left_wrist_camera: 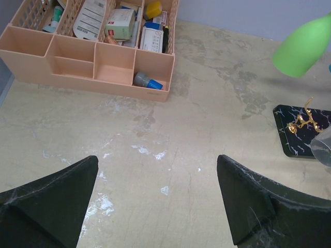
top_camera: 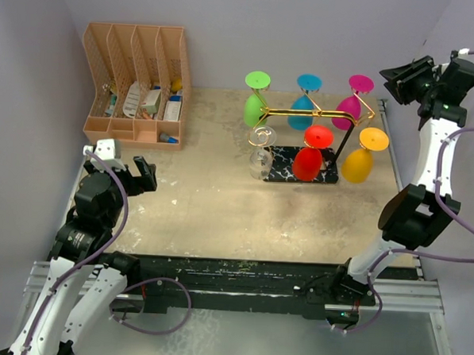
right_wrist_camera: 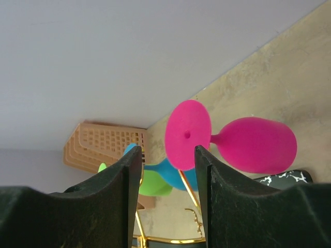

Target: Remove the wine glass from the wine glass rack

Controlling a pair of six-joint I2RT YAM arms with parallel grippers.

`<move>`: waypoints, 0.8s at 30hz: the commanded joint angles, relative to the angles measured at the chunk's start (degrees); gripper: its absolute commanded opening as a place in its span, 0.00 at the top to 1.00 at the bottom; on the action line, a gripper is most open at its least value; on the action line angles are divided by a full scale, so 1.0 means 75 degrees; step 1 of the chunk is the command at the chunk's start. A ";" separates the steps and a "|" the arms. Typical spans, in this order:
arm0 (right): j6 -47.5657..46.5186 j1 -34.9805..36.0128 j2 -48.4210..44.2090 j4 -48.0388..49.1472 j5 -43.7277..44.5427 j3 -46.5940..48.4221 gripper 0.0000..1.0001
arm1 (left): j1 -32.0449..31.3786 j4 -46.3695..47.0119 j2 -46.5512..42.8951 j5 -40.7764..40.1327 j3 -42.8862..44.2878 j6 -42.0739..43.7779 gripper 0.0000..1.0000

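Observation:
The wine glass rack [top_camera: 304, 112] is a gold wire frame on a black marbled base [top_camera: 282, 160], at the table's back right. Coloured glasses hang from it upside down: green [top_camera: 255, 108], blue [top_camera: 302, 109] and pink [top_camera: 345, 112] behind, clear [top_camera: 260, 159], red [top_camera: 308, 161] and yellow [top_camera: 357, 164] in front. My right gripper [top_camera: 389, 78] is open, raised right of the rack. In the right wrist view its tips [right_wrist_camera: 168, 155] frame the pink glass [right_wrist_camera: 253, 144], apart from it. My left gripper [top_camera: 146, 175] is open and empty at the near left [left_wrist_camera: 156, 160].
An orange slotted file organiser [top_camera: 134, 85] with small items stands at the back left, also in the left wrist view [left_wrist_camera: 103, 41]. The rack's base [left_wrist_camera: 295, 132] and the green glass [left_wrist_camera: 300, 46] show at the right of that view. Purple walls enclose the table.

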 commanded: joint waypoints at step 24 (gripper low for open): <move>-0.0218 0.0004 0.0741 0.1201 -0.0470 -0.0263 0.53 | -0.0027 0.0107 0.0103 -0.0191 0.0290 0.0015 0.01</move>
